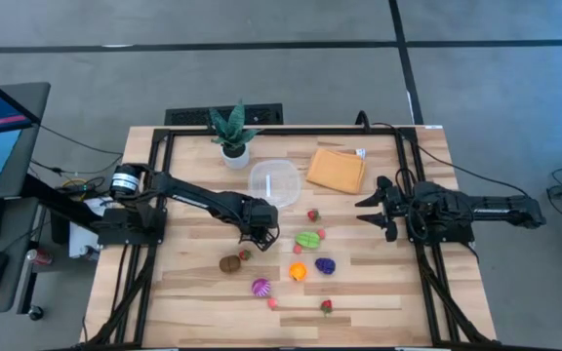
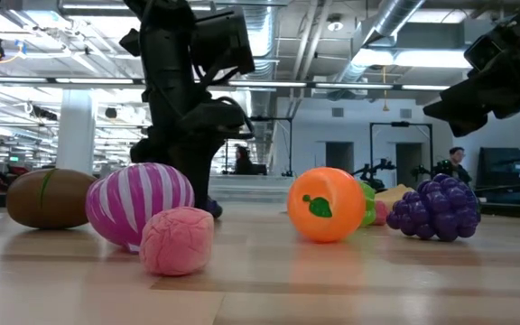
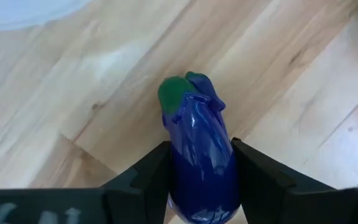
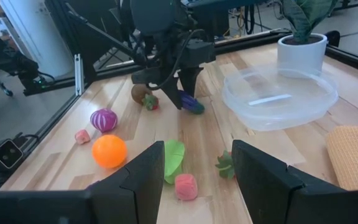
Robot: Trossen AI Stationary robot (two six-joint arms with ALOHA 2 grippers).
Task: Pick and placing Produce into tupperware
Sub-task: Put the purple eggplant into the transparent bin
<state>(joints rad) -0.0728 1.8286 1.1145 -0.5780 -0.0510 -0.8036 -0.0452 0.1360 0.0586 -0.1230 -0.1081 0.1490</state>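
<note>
My left gripper is shut on a purple toy eggplant with a green cap, between the clear round tub and the brown kiwi. The right wrist view shows the eggplant under the left gripper's fingers. Other produce lies loose on the wood: a green piece, an orange, purple grapes, a magenta onion and strawberries. My right gripper hangs open at the table's right side, above the wood, touching nothing. My left gripper pinches the eggplant's purple body between its two fingers, coming from above and pointing down. The green-capped end sticks out past the fingertips. The eggplant is tilted close to the wood; I cannot tell whether it is lifted clear.
An orange cloth lies flat to the right of the tub, and a potted plant stands at the far edge behind it. A small pink piece and a red strawberry lie near the near edge. Bare wood shows at the table's left.
</note>
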